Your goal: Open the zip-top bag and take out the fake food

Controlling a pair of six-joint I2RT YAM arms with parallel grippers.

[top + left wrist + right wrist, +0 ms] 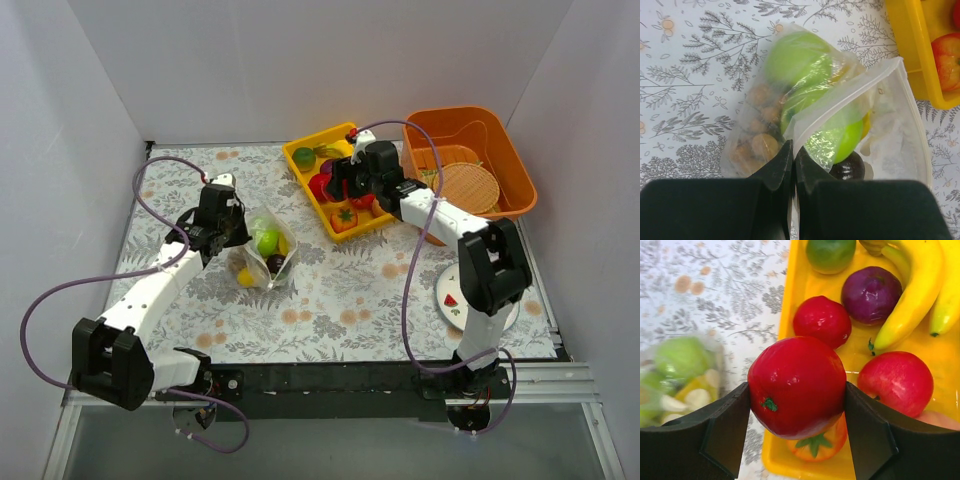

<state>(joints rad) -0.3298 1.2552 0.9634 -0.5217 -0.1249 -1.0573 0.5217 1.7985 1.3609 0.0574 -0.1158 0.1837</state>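
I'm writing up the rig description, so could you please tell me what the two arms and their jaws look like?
The left arm and right arm both have white tubular links joined by boxy black joint housings. A thin purple cable loops loosely along each one. The jaws are matte black, angular wedges. No sleeves show.

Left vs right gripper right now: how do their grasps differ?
The left gripper pinches thin film of the zip-top bag, fingers nearly closed; the right gripper holds a round red fruit, fingers spread wide. Left is over the table, right over the yellow tray. Both are holding something.
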